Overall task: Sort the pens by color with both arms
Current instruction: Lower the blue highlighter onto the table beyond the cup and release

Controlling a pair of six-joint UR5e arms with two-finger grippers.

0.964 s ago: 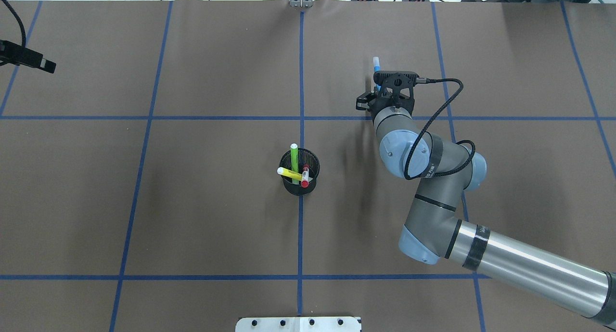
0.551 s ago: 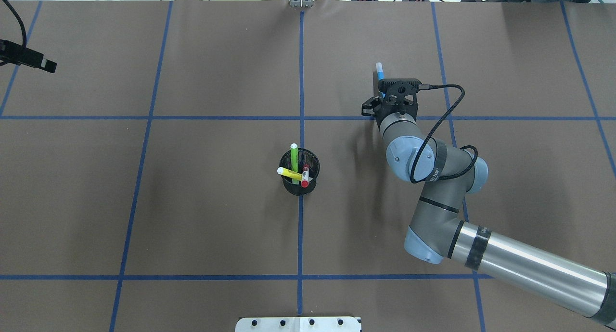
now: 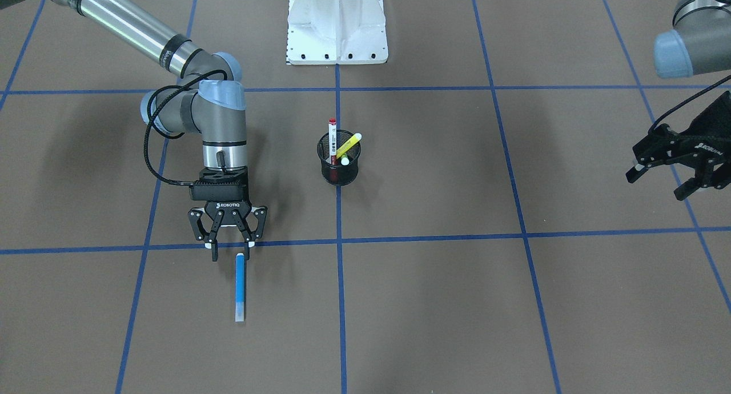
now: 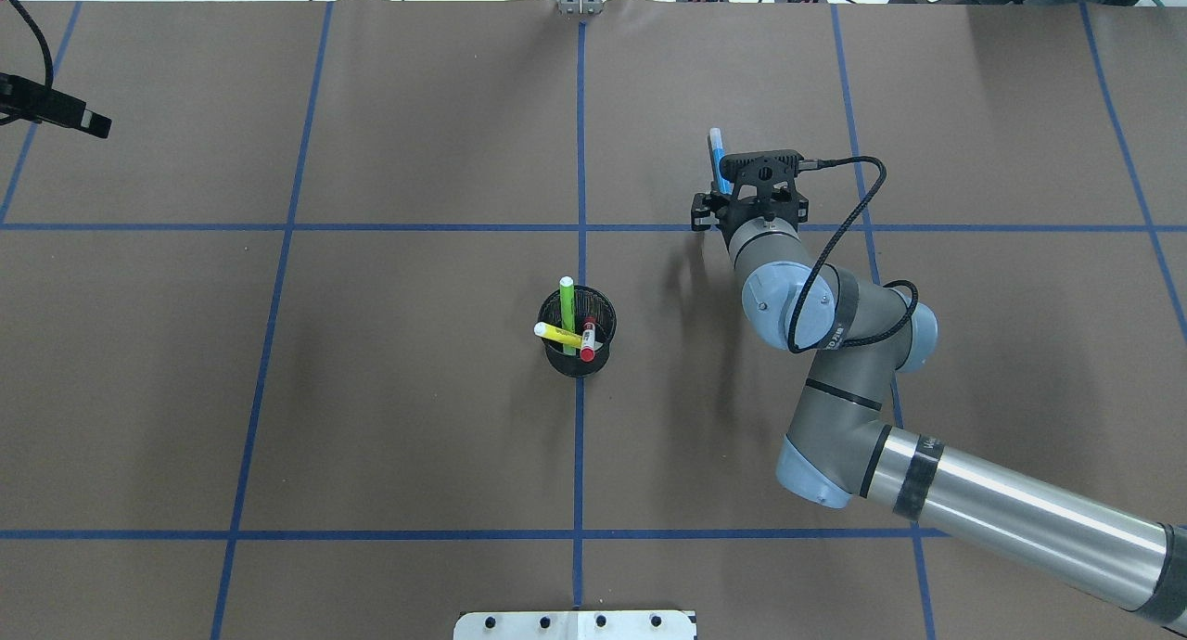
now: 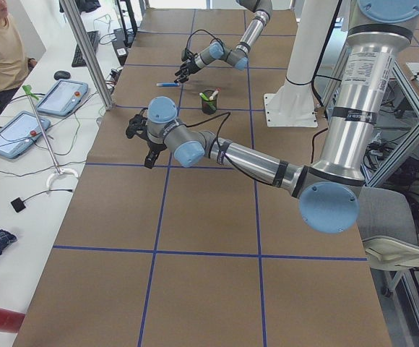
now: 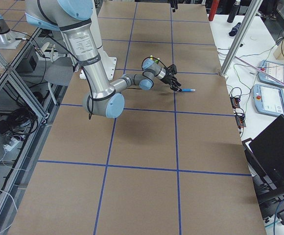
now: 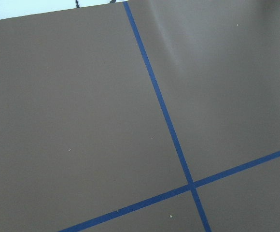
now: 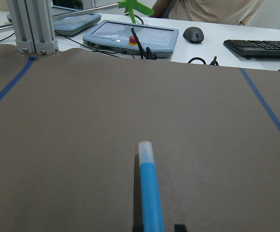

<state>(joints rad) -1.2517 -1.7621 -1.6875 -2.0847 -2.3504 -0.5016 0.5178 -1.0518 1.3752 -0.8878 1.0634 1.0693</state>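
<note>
Overall, four pens, one cup and two grippers were in view. One black mesh cup [image 3: 338,176] stood upright on the brown table [image 3: 434,302], on a blue tape line, and served as the reference point.

Three pens stood in the cup, leaning against its rim: one neon green highlighter [image 4: 567,308], one yellow highlighter [image 3: 349,143] and one white red-capped pen [image 3: 332,136]. The yellow one lay crossed over the other two.

The fourth, one blue highlighter [image 3: 240,285], lay flat on the table well apart from the cup, on the robot's right and farther from the robot than the cup.

The right gripper [image 3: 232,251] pointed down over the blue highlighter's nearer end, fingers spread wider than the barrel and gripping nothing. In the right wrist view only the two fingertips showed, either side of the barrel.

The left gripper [image 3: 655,186] hung well apart from the cup on the robot's left, fingers spread and empty. One white pedestal base [image 3: 337,28] stood beyond the cup, on the robot's side.
</note>
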